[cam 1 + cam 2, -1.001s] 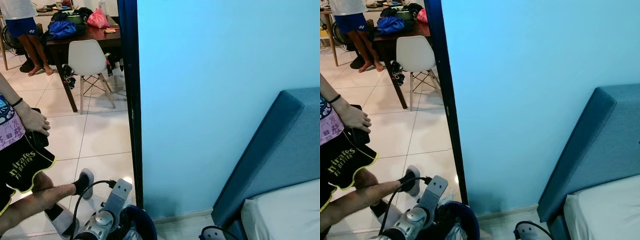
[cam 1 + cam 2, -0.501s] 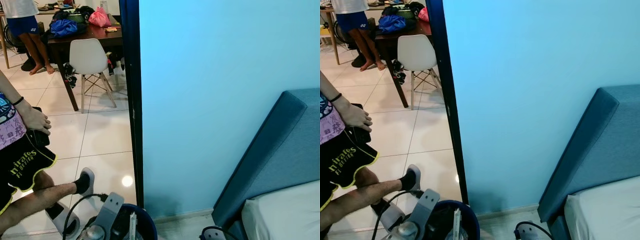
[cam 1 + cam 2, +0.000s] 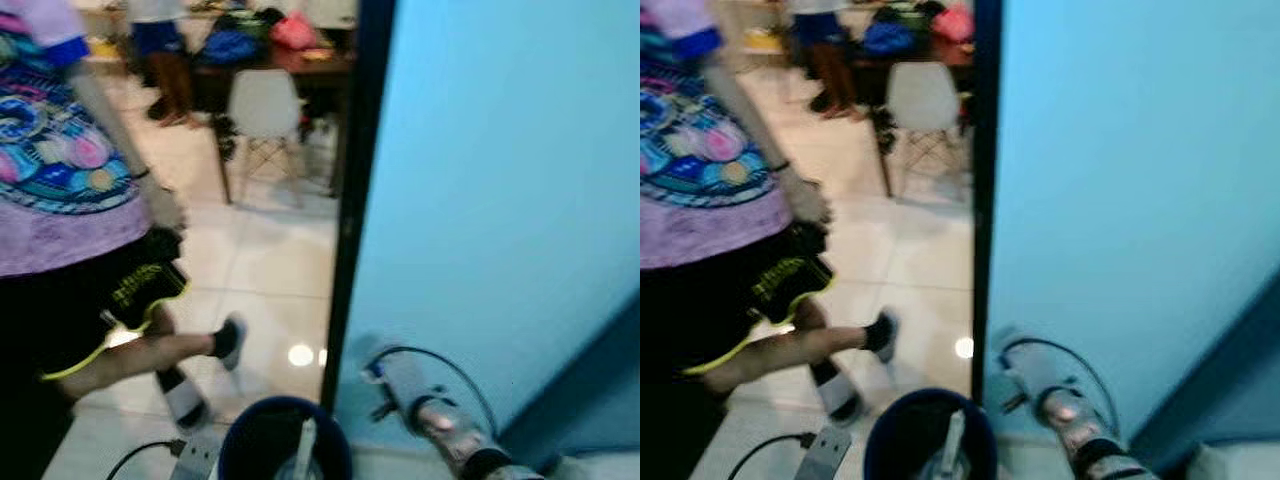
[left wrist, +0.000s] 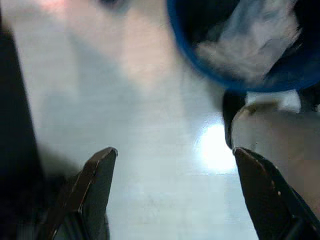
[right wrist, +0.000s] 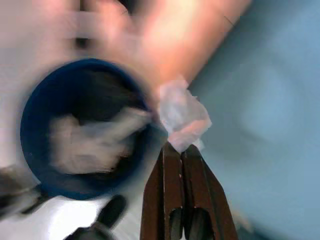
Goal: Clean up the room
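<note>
A crumpled tissue [image 5: 182, 119] is pinched by the right gripper [image 5: 182, 150] beside a blue bin [image 5: 31, 130]; the left gripper [image 4: 175, 172] is spread open.

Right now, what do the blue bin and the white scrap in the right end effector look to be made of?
Blue bin: likely plastic, smooth and evenly coloured, though blurred. White scrap, pinched in the right end effector: looks like crumpled tissue or thin paper, from its creased, soft-edged shape; thin plastic wrap cannot be excluded.
</note>
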You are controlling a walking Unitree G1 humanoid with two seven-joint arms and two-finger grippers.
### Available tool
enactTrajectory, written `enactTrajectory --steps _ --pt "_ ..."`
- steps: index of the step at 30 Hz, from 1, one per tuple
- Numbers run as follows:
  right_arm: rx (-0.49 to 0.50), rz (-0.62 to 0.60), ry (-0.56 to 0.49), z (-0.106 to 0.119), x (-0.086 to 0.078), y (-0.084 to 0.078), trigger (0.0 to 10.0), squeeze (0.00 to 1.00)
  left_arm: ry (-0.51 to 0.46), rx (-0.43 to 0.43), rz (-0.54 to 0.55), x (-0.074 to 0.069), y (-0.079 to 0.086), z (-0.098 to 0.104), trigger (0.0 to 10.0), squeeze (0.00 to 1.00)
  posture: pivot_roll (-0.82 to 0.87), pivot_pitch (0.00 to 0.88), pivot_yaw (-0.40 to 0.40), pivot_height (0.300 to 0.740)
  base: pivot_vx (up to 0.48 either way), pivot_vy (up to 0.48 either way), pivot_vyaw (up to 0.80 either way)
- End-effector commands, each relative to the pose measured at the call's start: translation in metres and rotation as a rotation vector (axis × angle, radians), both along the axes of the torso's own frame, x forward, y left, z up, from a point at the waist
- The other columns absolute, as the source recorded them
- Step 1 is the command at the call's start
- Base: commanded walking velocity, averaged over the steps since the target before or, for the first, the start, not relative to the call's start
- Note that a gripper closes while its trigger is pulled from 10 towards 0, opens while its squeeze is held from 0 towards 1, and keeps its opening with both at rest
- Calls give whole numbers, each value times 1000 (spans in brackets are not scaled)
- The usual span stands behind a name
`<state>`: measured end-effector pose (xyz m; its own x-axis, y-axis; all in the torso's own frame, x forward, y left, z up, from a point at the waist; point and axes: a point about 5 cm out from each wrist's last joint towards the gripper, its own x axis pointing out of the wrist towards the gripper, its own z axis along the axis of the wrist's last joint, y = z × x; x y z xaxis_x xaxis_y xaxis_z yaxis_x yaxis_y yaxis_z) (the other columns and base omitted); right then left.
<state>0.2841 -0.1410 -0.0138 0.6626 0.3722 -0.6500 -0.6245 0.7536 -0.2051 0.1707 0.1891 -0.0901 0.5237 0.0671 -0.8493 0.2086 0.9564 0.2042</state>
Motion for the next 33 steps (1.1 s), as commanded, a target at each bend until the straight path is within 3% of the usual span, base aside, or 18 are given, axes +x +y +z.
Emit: enactTrajectory --steps 1,2,4,6,13,24,25,26,28,29,30,31,32,33 --pt "-31 96 64 -5 -7 -1 10000 0 32 6 25 -9 5 -4 10000 0 -58 76 -38 735 0 0 800" --pt "-31 96 64 -5 -7 -1 10000 0 32 6 25 -9 5 -4 10000 0 -58 76 -38 735 0 0 800" --pt "-116 278 119 -4 -6 8 10000 0 59 7 27 -20 6 -8 10000 0 -48 70 -45 735 0 0 800" --pt "-159 317 130 -4 -6 8 10000 0 68 9 23 -24 6 -9 10000 0 -44 66 -49 735 0 0 800" --pt "-267 233 -2 6 10 4 10000 0 89 25 -26 -33 8 -12 10000 0 -38 57 -50 735 0 0 114" --pt "-133 248 -58 21 21 38 10000 0 74 27 -68 -24 2 -9 10000 0 -21 62 -58 735 0 0 0" --pt "-68 224 -77 28 26 47 10000 20 72 22 -74 -22 -1 -9 10000 0 -13 69 -64 735 0 0 0" --pt "-50 211 -87 30 28 50 10000 180 72 20 -77 -21 -3 -9 10000 0 -10 71 -65 735 0 0 0" --pt "-43 202 -101 33 30 52 10000 180 73 18 -79 -22 -5 -9 10000 0 -10 71 -65 735 0 0 0" --pt "-38 190 -118 36 33 55 10000 635 74 15 -81 -22 -7 -10 10000 0 -5 77 -69 735 0 0 0" --pt "-36 183 -129 38 35 57 10000 635 76 14 -82 -23 -9 -10 10000 0 -3 78 -69 735 0 0 0" --pt "-40 172 -149 41 37 58 10000 933 79 12 -83 -24 -10 -11 10000 0 1 82 -72 735 0 0 0" --pt "-43 165 -161 43 39 59 10000 1000 81 11 -84 -25 -11 -11 10000 0 3 83 -73 735 0 0 0" --pt "-43 165 -161 43 39 59 10000 1000 81 11 -84 -25 -11 -11 10000 0 3 83 -73 735 0 0 0"
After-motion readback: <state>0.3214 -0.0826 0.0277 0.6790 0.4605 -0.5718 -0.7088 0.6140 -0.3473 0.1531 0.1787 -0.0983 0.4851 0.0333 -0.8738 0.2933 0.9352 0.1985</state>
